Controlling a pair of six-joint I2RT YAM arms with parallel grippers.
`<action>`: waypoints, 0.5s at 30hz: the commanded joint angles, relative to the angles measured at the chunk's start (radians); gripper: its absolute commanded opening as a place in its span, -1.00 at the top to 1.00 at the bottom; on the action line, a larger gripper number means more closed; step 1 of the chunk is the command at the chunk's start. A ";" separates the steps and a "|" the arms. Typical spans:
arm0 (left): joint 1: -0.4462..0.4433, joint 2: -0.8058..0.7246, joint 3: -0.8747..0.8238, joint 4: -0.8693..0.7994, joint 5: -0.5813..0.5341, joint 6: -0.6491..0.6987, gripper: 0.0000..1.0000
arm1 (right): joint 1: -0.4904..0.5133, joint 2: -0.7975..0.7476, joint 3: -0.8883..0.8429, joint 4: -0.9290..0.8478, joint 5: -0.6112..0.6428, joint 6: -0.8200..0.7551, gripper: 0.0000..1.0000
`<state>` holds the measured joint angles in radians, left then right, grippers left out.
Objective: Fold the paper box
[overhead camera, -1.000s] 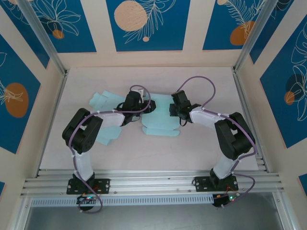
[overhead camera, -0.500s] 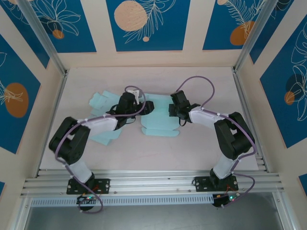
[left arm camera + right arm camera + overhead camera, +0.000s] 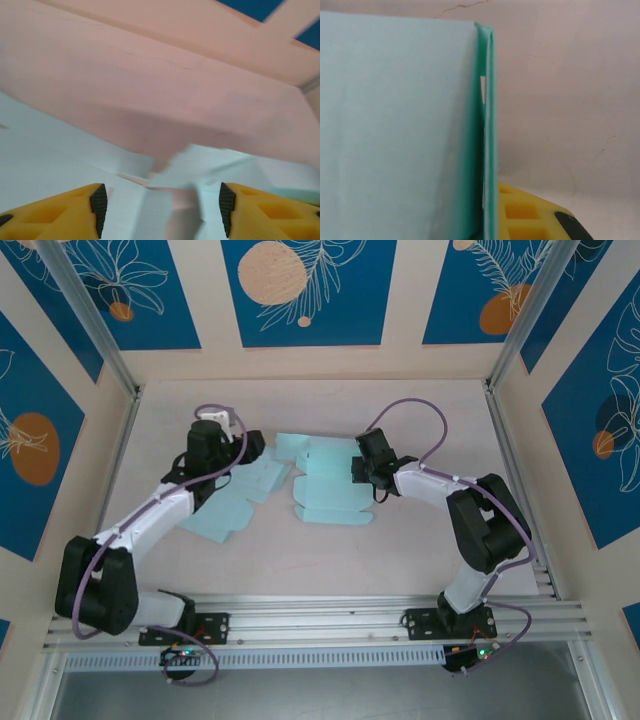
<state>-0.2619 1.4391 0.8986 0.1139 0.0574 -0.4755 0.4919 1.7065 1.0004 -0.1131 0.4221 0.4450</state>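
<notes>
The flat pale green paper box (image 3: pixel 320 495) is spread out mid-counter (image 3: pixel 430 420); its right edge is pinched by the right jaws; the left jaws are parted, with nothing in them, over the left flaps; folding seems barely begun; next, a flap likely needs to be caught and bent up.

Pale table (image 3: pixel 300 560) — mint paper box (image 3: pixel 330 495) on it.

Pale mint-green paper box (image 3: pixel 325 495), still a die-cut sheet with flaps and notched edges, lying mostly flat across the middle of the table (image 3: pixel 300 560), left flaps spread out and creased, right edge doubled over into two thin layers
</notes>
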 commanded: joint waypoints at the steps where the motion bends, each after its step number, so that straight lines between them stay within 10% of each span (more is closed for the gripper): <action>1: 0.007 0.087 0.061 0.028 -0.005 0.075 -0.08 | 0.010 -0.023 0.017 0.019 -0.018 -0.003 0.75; 15: -0.002 0.376 0.227 0.140 0.191 0.079 0.25 | 0.016 -0.047 0.001 0.023 -0.023 0.001 0.75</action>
<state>-0.2577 1.7920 1.0870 0.2008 0.1638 -0.4004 0.4984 1.6981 1.0004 -0.1127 0.4118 0.4446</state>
